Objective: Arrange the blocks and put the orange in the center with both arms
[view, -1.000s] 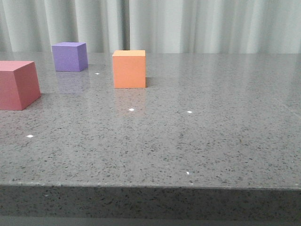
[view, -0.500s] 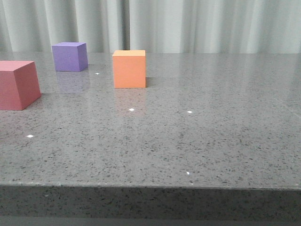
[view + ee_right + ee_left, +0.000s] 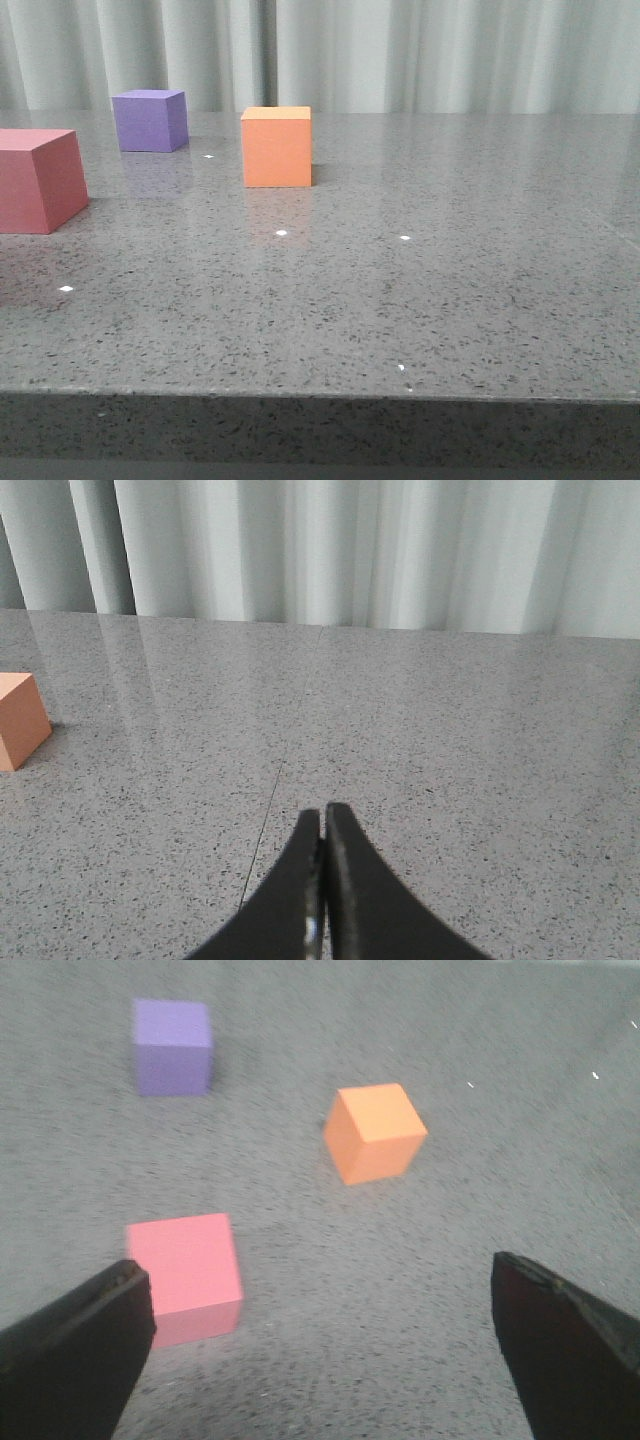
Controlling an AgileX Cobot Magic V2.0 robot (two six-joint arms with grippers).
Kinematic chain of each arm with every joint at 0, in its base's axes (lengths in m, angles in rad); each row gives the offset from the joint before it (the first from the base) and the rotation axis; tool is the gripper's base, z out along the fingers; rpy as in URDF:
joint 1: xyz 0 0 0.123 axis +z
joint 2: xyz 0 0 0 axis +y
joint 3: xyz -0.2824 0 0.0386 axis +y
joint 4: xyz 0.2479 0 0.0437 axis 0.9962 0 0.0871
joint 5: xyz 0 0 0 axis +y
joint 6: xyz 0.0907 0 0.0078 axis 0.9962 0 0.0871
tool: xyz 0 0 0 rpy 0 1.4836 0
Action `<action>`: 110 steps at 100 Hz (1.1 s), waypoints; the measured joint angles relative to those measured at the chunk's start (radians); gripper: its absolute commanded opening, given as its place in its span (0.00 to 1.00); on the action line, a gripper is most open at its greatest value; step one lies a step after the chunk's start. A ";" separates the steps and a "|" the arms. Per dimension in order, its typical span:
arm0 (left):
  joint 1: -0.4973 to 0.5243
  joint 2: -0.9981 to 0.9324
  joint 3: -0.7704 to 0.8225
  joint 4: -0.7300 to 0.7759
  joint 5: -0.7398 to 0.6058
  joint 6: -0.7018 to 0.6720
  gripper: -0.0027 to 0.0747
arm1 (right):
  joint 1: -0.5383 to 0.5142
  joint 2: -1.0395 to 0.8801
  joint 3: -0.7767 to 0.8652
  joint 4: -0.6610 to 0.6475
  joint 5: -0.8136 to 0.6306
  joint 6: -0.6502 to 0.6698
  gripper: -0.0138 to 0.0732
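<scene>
In the front view the orange cube (image 3: 276,147) stands on the grey table, the purple cube (image 3: 150,120) behind it to the left, and the pinkish-red cube (image 3: 38,180) at the left edge. No gripper shows in the front view. In the left wrist view my left gripper (image 3: 320,1280) is open wide and empty, above the table; the pinkish-red cube (image 3: 185,1277) lies just beside one finger, the orange cube (image 3: 374,1132) and purple cube (image 3: 173,1046) farther off. In the right wrist view my right gripper (image 3: 323,818) is shut and empty; the orange cube's corner (image 3: 20,720) shows far off.
The grey speckled table (image 3: 420,290) has its front edge near the camera. A pale curtain (image 3: 400,55) hangs behind the table's far edge. A thin seam (image 3: 270,810) runs across the tabletop in the right wrist view.
The front view shifts very slightly; the cubes stay where they were.
</scene>
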 measured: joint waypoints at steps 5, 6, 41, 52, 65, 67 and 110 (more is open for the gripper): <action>-0.037 0.053 -0.031 0.002 -0.002 -0.010 0.87 | 0.000 0.000 0.000 0.000 0.000 0.000 0.08; -0.043 0.070 -0.041 0.006 -0.002 -0.012 0.87 | 0.000 0.000 0.000 0.000 0.000 0.000 0.08; -0.326 0.476 -0.354 0.312 -0.040 -0.311 0.87 | 0.000 0.000 0.000 0.000 0.000 0.000 0.08; -0.407 0.593 -0.449 0.382 -0.043 -0.401 0.87 | 0.000 0.000 0.000 0.000 0.000 0.000 0.08; -0.479 0.715 -0.548 0.495 -0.018 -0.512 0.87 | 0.000 0.000 0.000 0.000 0.000 0.000 0.08; -0.488 0.734 -0.565 0.512 -0.010 -0.528 0.87 | 0.000 0.000 0.000 0.000 0.000 0.000 0.08; -0.573 0.946 -0.751 0.852 0.153 -0.800 0.87 | 0.000 0.000 0.000 0.000 0.000 0.000 0.08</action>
